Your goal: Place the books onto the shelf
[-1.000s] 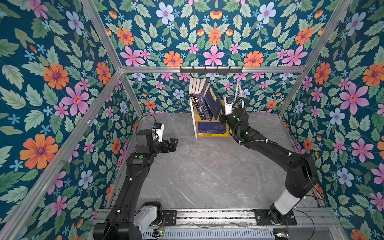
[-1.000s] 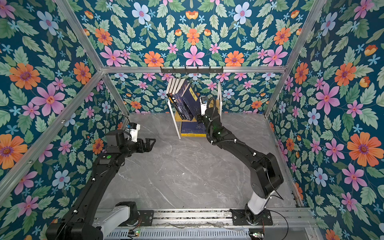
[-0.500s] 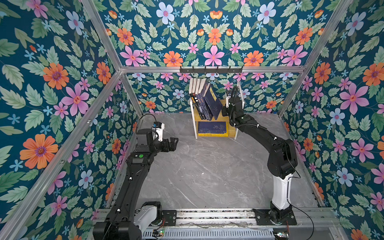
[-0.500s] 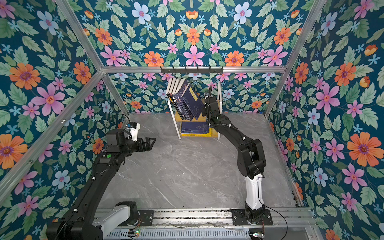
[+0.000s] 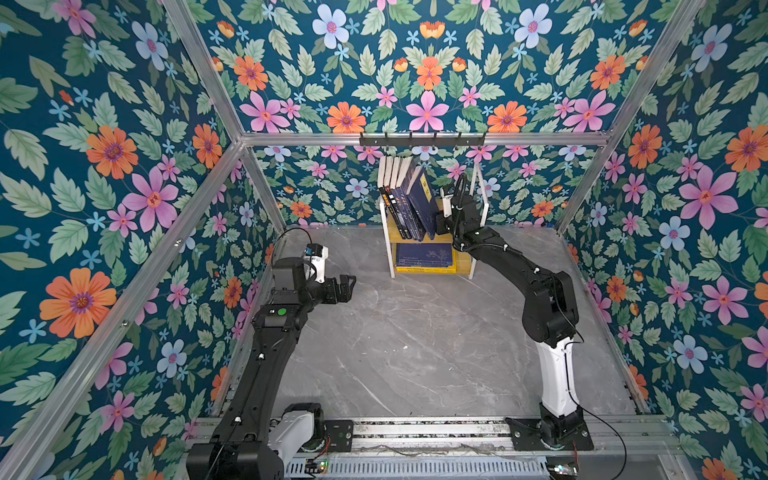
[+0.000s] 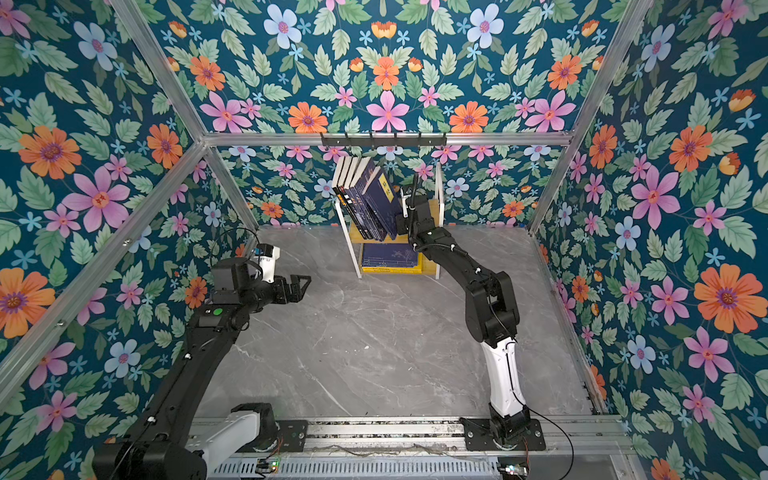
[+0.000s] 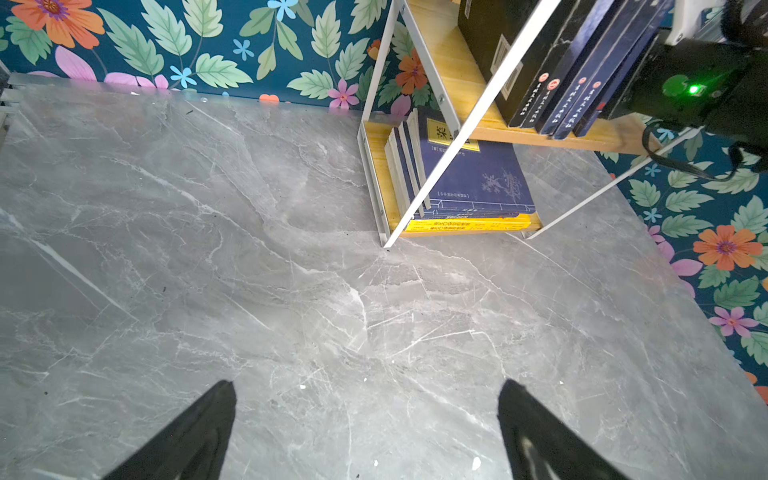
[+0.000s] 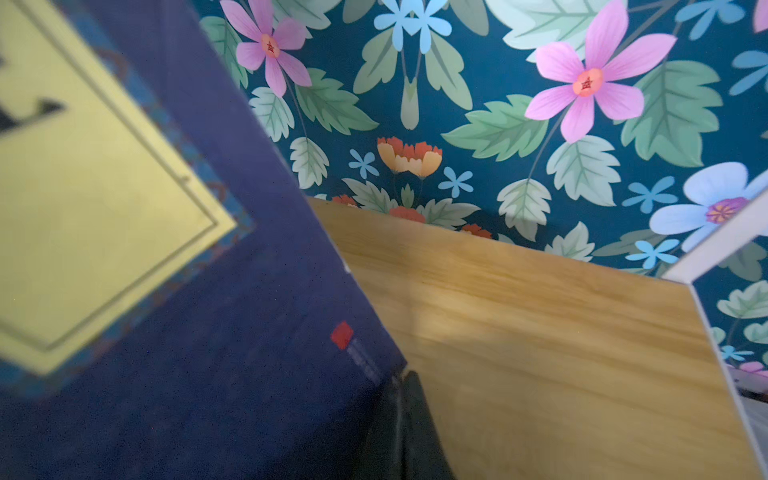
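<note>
Right wrist cam alone shows right gripper (image 8: 401,399) clenched empty, by navy book (image 8: 249,395); left gripper (image 7: 365,386) released w/ nothing.

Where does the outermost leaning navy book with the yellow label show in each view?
In a top view: navy book leaning on the upper wooden board, centre back.
In a top view: same spot.
Left wrist: spine nearest the right arm.
Right wrist: close cover with yellow label.
Landmark: that upper wooden board.
</note>
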You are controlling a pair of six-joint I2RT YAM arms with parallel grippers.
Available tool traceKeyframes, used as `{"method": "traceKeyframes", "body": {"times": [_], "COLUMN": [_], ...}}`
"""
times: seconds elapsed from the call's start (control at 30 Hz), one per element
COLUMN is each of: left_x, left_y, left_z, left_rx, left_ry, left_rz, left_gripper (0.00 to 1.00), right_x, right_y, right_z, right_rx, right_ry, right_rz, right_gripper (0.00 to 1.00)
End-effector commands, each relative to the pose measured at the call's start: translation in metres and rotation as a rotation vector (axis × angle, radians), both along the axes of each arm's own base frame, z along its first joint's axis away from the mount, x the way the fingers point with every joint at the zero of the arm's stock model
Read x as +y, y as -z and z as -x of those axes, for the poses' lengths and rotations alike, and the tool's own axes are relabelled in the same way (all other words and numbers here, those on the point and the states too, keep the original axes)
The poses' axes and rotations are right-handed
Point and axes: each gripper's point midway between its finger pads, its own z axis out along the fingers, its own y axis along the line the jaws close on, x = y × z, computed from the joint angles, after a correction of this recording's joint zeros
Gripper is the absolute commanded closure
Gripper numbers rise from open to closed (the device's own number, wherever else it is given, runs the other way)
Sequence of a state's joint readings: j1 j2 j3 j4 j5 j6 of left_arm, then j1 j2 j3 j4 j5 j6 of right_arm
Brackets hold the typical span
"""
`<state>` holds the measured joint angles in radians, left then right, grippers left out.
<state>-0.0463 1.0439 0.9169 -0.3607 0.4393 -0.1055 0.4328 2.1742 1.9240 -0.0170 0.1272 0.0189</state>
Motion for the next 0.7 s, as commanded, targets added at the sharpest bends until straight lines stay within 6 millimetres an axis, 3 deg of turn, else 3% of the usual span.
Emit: {"method": "traceKeyframes", "body": {"times": [0.0,0.4,0.67], "left_x": [0.000,0.004,0.008], "left_y": [-0.002,0.000,0.003], "left_z": [-0.004,-0.008,-0.008], "left_rx": [-0.016,-0.009,-0.008], "left_ry": [0.000,-0.015,-0.030], "left_rz": [0.004,0.016,0.016], "left_gripper": [0.00,0.00,0.00], "right_x": [0.011,0.009,0.023], "right_y": [0.012,0.003,0.004], "right_z": [0.007,0.009,0.012], "right_rx": [0.046,0.077,0.082], "right_ry": [-0.033,0.005,0.001], "right_rz": [0.003,0.039,0.044], "right_gripper": [1.00,1.00,1.00]}}
